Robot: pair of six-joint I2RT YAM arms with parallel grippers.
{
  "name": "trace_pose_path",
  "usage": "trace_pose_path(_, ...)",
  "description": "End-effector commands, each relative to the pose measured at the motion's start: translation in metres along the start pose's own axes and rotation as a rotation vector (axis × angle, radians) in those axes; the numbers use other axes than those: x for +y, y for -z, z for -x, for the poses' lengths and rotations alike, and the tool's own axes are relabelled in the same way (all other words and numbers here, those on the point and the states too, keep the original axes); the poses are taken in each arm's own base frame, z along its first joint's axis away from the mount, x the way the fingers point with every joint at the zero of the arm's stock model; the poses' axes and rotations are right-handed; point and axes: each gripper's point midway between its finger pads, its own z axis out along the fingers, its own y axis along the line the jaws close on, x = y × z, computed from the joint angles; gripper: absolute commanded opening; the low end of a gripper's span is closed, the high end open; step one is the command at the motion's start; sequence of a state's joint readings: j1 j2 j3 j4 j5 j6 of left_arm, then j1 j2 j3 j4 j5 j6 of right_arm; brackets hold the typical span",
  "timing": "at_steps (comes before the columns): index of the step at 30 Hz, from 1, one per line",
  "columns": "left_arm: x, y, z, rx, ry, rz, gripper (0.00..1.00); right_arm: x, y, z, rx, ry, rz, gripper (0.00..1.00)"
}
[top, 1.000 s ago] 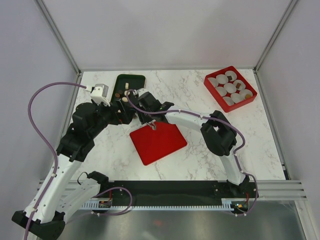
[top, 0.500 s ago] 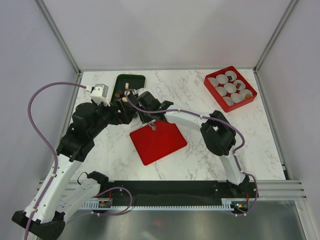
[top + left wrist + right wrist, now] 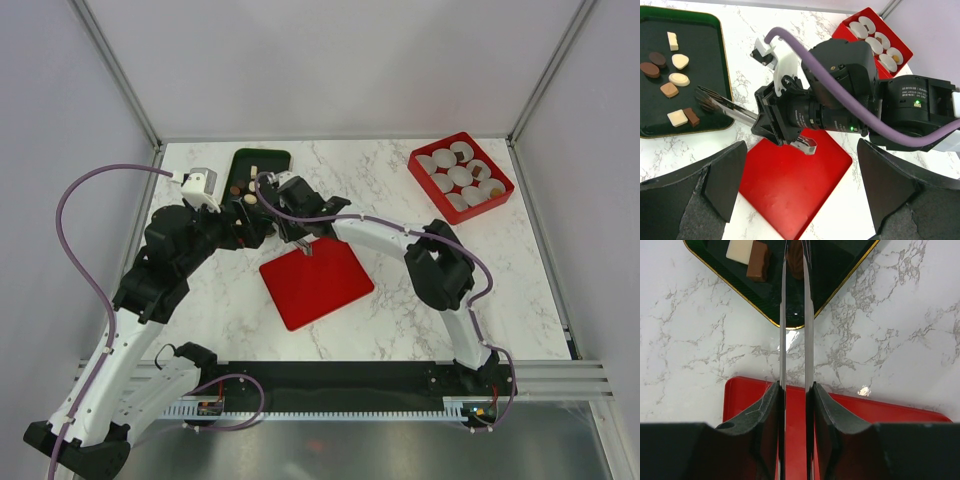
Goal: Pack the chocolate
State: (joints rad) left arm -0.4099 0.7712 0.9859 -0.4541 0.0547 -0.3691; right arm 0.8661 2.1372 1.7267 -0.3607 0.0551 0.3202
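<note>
Several pieces of chocolate (image 3: pixel 674 80), brown, dark brown and cream, lie in a dark green tray (image 3: pixel 726 75) at the back left (image 3: pixel 262 160). My right gripper (image 3: pixel 794 387) is shut on the handles of thin metal tongs (image 3: pixel 782 315), whose blades reach over the tray's near corner. A dark brown piece (image 3: pixel 796 260) shows between the blade tips; whether it is pinched I cannot tell. A cream piece (image 3: pixel 740 247) and a brown bar (image 3: pixel 759 265) lie just left of the tips. My left gripper (image 3: pixel 801 145) hangs open above the tray's near edge, beside the right wrist.
A flat red lid (image 3: pixel 316 283) lies on the marble mid-table, near both grippers. At the back right stands a red box (image 3: pixel 422 170) holding several white pleated paper cups (image 3: pixel 460 177), some with a candy inside. The two arms crowd together near the tray.
The tong blades have drawn closer together as my right gripper squeezed them. The right wrist has risen slightly. The left arm has held still.
</note>
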Motion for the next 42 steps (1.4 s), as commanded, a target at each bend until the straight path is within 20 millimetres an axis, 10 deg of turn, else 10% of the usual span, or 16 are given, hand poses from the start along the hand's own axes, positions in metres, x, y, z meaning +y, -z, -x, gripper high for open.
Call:
trace_pose_path(1,-0.004,0.000,0.012,-0.051,0.014,-0.012,1.00,0.010,0.038,0.055,-0.126,-0.047,0.068,0.36)
trace_pose_path(11,-0.004,0.000,0.013,-0.052,0.014,-0.014,1.00,-0.052,0.069,0.081,-0.182,-0.145,0.021,0.36)
trace_pose_path(27,-0.003,0.000,0.013,-0.052,0.012,-0.009,1.00,-0.318,0.189,0.082,-0.355,-0.463,-0.503,0.35)
trace_pose_path(42,-0.002,-0.002,0.012,-0.048,0.011,-0.003,1.00,-0.403,0.209,0.050,-0.324,-0.594,-0.755,0.35)
